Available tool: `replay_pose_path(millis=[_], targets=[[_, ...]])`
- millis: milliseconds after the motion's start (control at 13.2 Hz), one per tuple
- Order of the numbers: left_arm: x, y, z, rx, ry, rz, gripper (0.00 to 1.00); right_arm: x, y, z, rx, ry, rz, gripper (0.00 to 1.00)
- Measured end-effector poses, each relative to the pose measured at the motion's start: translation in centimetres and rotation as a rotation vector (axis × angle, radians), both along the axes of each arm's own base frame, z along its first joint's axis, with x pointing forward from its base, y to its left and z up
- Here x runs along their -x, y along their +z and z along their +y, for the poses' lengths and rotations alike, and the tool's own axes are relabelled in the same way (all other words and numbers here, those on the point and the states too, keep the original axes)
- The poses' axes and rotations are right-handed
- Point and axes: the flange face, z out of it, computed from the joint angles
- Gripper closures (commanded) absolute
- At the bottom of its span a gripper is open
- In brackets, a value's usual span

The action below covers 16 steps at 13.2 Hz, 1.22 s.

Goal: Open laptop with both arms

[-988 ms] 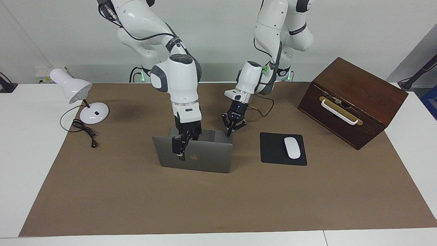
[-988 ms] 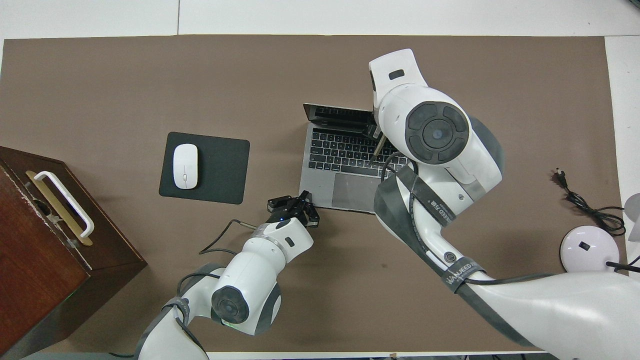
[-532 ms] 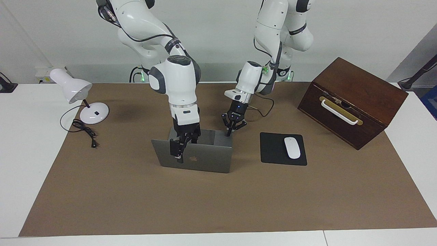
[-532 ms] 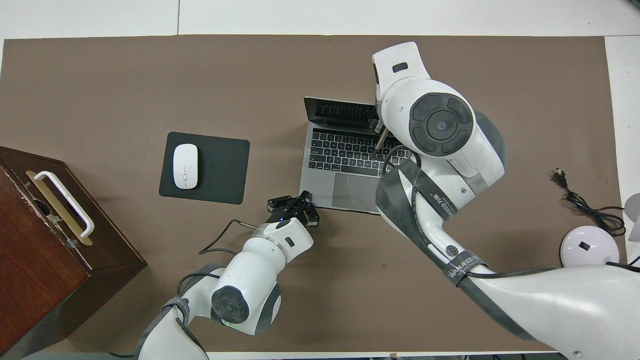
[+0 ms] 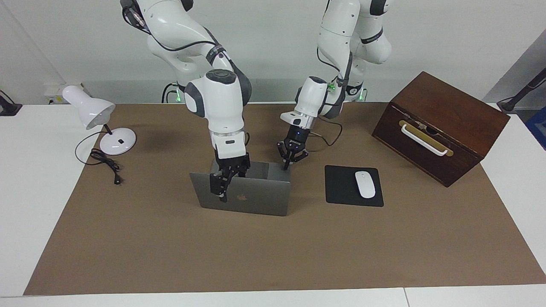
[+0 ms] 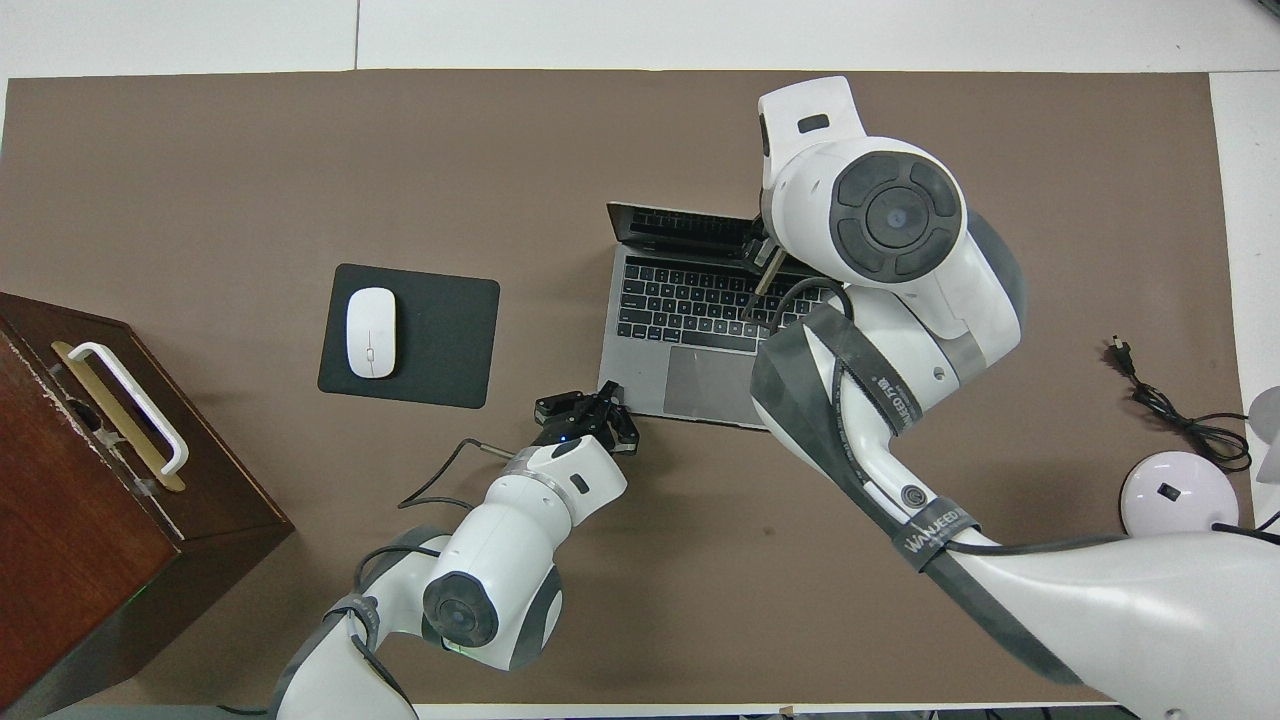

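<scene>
The silver-grey laptop [image 5: 256, 198] stands open in the middle of the brown mat, its lid nearly upright with the logo facing away from the robots. The overhead view shows its keyboard deck [image 6: 690, 300]. My right gripper [image 5: 222, 187] is open astride the lid's top edge, toward the right arm's end, with one finger down the lid's outer face. In the overhead view the right arm's wrist mostly covers that gripper [image 6: 760, 275]. My left gripper [image 5: 286, 167] is shut, its tips pressing down on the deck's corner nearest the robots, at the left arm's end [image 6: 600, 405].
A black mouse pad [image 5: 341, 186] with a white mouse [image 5: 365, 184] lies beside the laptop toward the left arm's end. A brown wooden box [image 5: 439, 128] with a white handle stands past it. A white desk lamp [image 5: 98, 115] and its cord [image 5: 106, 164] sit at the right arm's end.
The right arm's wrist has leaned farther out over the lid, its gripper still on the lid's edge. The lid's angle has barely changed. The left gripper has not moved.
</scene>
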Motion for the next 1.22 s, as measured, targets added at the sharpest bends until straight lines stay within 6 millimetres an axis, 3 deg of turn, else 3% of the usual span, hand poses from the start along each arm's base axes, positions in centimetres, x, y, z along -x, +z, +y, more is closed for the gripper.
replay_pose_path(millis=[304, 684, 988, 1216], targets=[[0.0, 0.0, 0.0, 0.0, 0.0, 0.0, 1.0, 1.1, 3.7, -0.3, -0.026, -0.059, 0.06, 0.0], [-0.5, 0.4, 0.0, 0.017, 0.027, 0.0, 1.0, 4.3, 8.6, -0.9, -0.056, -0.122, 0.16, 0.0], [-1.7, 3.4, -0.1, 0.068, 0.062, 0.015, 1.0, 6.9, 11.8, -4.6, -0.096, -0.302, 0.268, 0.0], [-2.6, 7.9, 0.8, 0.099, 0.063, 0.093, 1.0, 8.9, 13.6, -7.9, -0.113, -0.455, 0.345, 0.0]])
